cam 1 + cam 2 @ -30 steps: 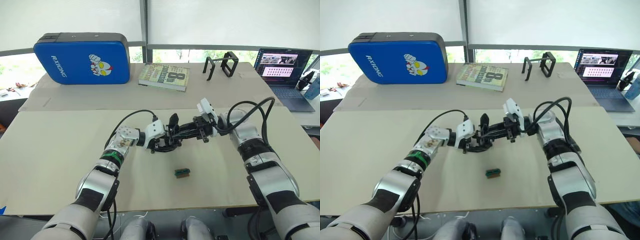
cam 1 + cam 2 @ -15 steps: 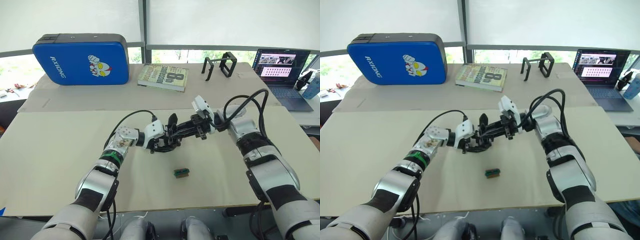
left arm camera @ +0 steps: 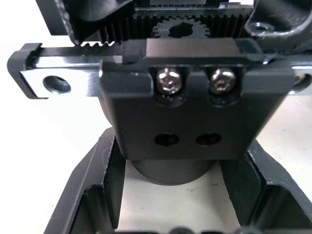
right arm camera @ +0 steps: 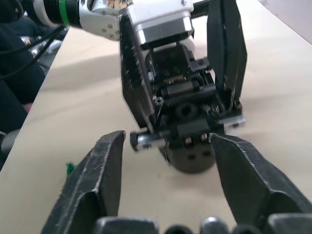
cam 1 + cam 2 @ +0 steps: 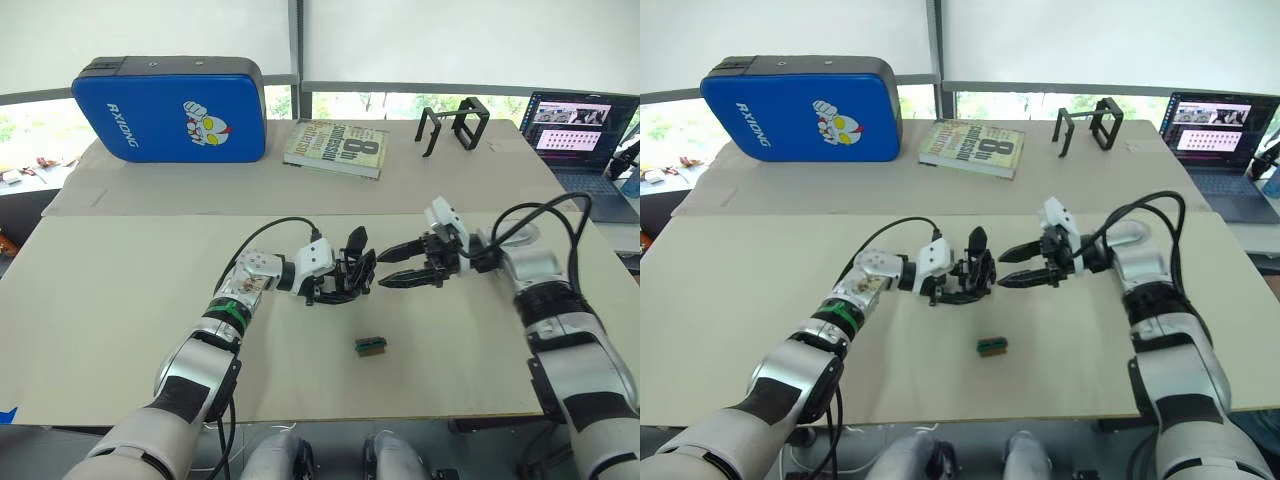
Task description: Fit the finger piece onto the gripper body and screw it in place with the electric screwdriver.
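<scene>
The gripper body (image 5: 341,280), a small black assembly with a round base (image 4: 190,160), a toothed rack and two screw heads (image 3: 168,80), sits just above the table's middle. My left gripper (image 5: 350,272) is shut on it, one black finger on each side (image 4: 137,92). A short way to its right, my right gripper (image 5: 388,267) is open and empty, its tips pointing at the body without touching. I cannot make out the finger piece as a separate part. The electric screwdriver is out of view.
A tiny green-and-black block (image 5: 369,345) lies on the beige table (image 5: 120,300) in front of the grippers. At the back are a blue case (image 5: 170,108), a book (image 5: 336,147), black open-frame brackets (image 5: 455,125) and, far right, a laptop (image 5: 585,140).
My right gripper has drawn back to the right, away from the gripper body it was reaching against. The left gripper keeps its hold. The camera has shifted slightly.
</scene>
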